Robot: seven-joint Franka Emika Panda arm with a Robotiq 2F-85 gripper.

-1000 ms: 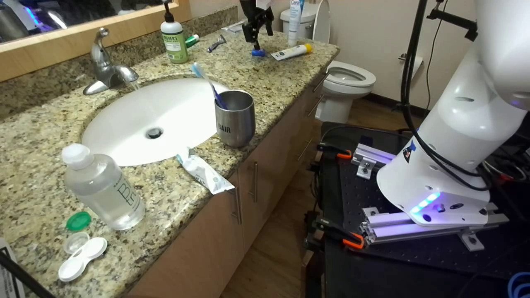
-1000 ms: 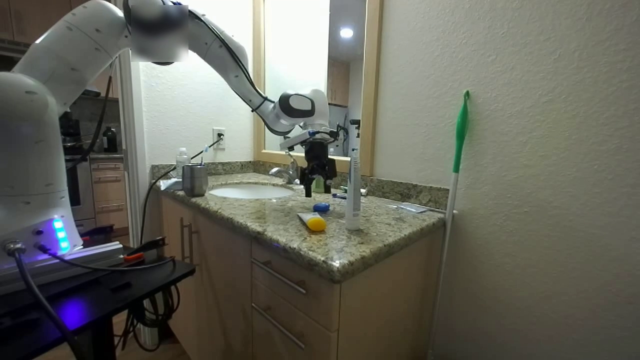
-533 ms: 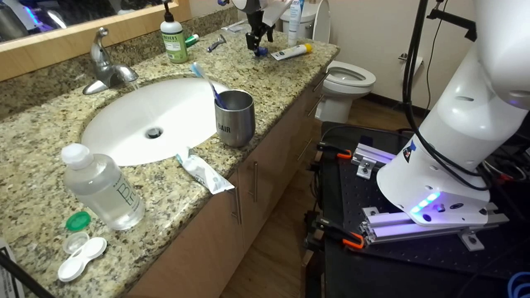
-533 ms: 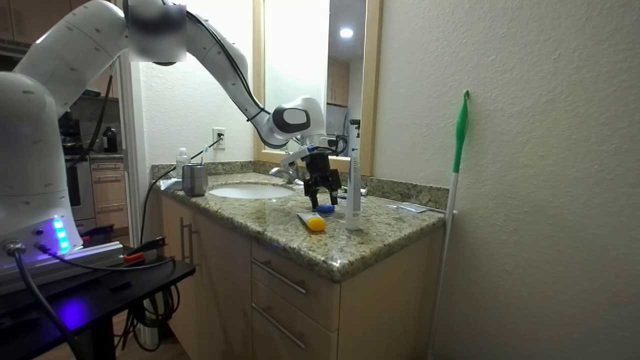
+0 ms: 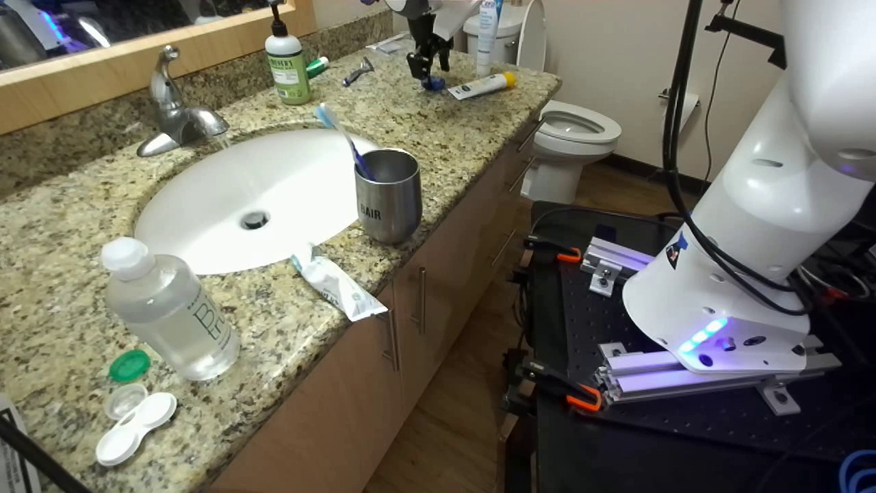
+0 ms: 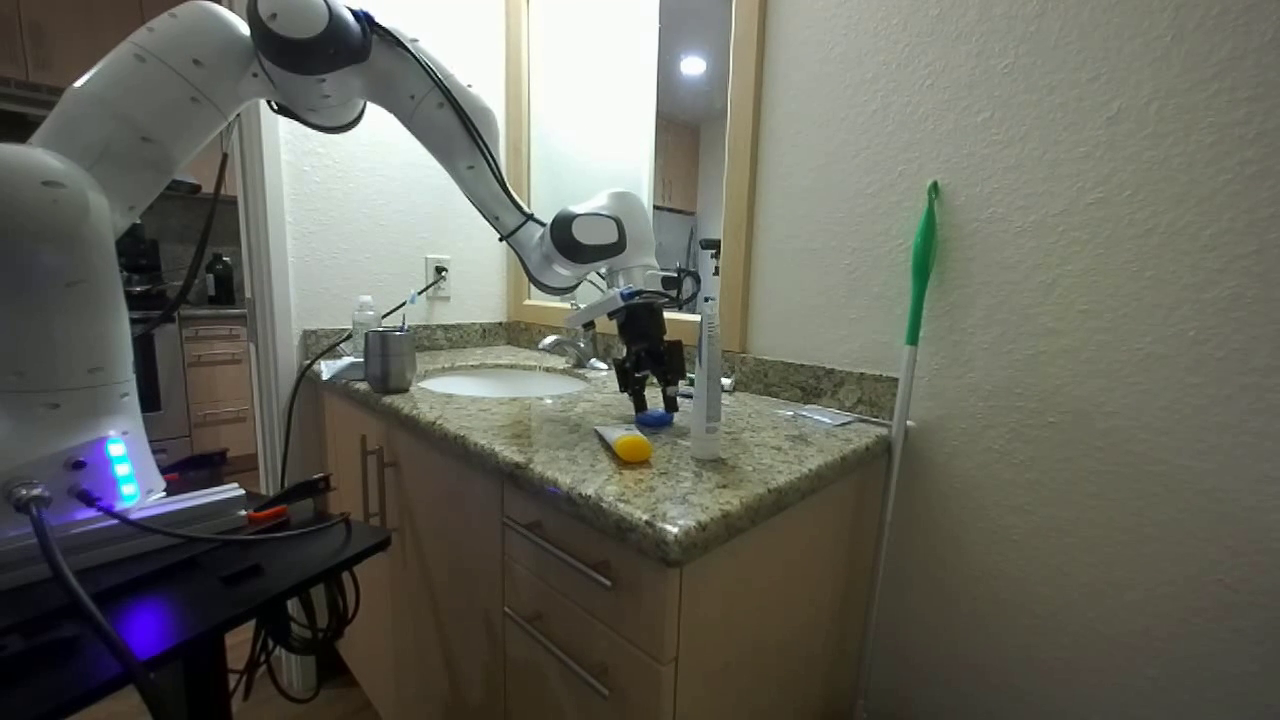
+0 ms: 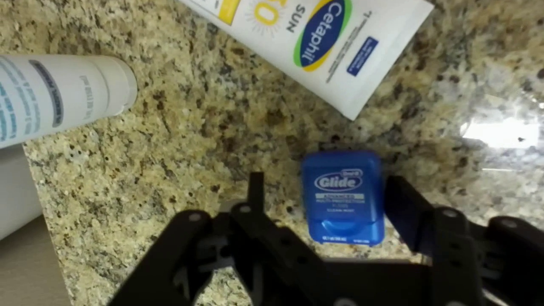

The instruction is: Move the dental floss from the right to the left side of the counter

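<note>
The dental floss [image 7: 345, 199] is a small flat blue container lying on the right part of the speckled granite counter [image 5: 452, 133]. It shows in both exterior views [image 5: 434, 84] [image 6: 656, 420]. My gripper [image 7: 325, 182] points down over it, with one finger on each side. In the wrist view the right finger is at or against the floss's right edge. A gap of bare granite lies between the left finger and the floss. The gripper is open. In both exterior views the gripper [image 5: 434, 75] [image 6: 656, 406] is low, its fingertips close to the counter.
A white-and-orange tube [image 7: 323, 42] lies just beside the floss. A tall white tube [image 6: 706, 400] stands upright close by. The white sink [image 5: 274, 198], a metal cup [image 5: 389, 198] with a toothbrush, a soap bottle [image 5: 289, 72], a razor [image 5: 358, 72] and a clear bottle [image 5: 178, 322] are farther along.
My gripper has come down from above the floss to around it and shifted slightly toward the counter's right end. The floss has slid a little the same way.
</note>
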